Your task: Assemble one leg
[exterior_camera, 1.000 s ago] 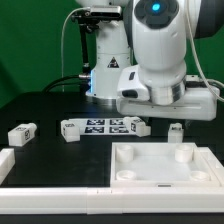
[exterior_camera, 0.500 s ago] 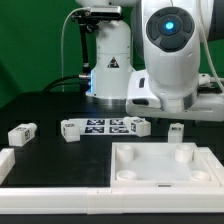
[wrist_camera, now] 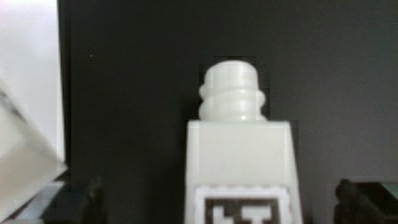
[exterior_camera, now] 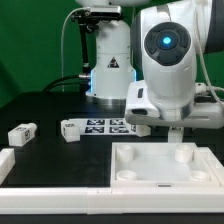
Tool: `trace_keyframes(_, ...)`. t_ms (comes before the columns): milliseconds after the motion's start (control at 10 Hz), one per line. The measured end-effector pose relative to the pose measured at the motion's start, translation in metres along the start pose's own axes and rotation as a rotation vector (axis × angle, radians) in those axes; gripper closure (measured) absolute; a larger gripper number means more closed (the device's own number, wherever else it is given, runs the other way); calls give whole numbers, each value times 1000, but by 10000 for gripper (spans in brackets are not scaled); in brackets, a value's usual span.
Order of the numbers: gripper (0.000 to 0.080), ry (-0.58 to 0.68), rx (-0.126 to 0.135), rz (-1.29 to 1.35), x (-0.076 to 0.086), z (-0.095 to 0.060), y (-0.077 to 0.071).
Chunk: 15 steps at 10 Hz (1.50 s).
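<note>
Sits lower than a moment ago, straddling the leg (wrist_camera: 237, 140) with gripper (wrist_camera: 217, 203) spread wide, not touching; looks ready to clamp.

Your wrist view shows the leg (wrist_camera: 238, 140) clearly but crops its tag (wrist_camera: 240, 208); in the exterior view the arm (exterior_camera: 170, 70) hides only the leg's top end.

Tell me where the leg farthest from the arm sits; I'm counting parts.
In the exterior view, the leg lies at the far left, apart from the marker board to its right.
</note>
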State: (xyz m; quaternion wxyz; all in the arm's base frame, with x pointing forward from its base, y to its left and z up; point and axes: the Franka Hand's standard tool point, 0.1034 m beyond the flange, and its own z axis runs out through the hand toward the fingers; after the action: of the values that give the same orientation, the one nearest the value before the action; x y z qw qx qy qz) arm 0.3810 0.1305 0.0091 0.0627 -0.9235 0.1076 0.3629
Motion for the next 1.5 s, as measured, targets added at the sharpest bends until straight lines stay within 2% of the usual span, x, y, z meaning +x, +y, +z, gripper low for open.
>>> trace_keyframes(200,150,0,-3,-3,-1,1,-1)
trace_keyframes(300,272,0,-3,-3,-1,1,-2)
trace_keyframes(400,272,-2,-3,-3,-1,0,-2)
trace_keyframes(500,412,0,-1,-2,0,-2,-1)
trace_keyframes(600,513,4,1,-1,2,-4,-1)
trace_keyframes(1300,511,5,0,-1,1,-4,-1)
trace_keyframes(1400,511,5,-5,-7,-4,-12,-1)
trace_keyframes(1500,509,7,-6,-11,-14,-27,-2)
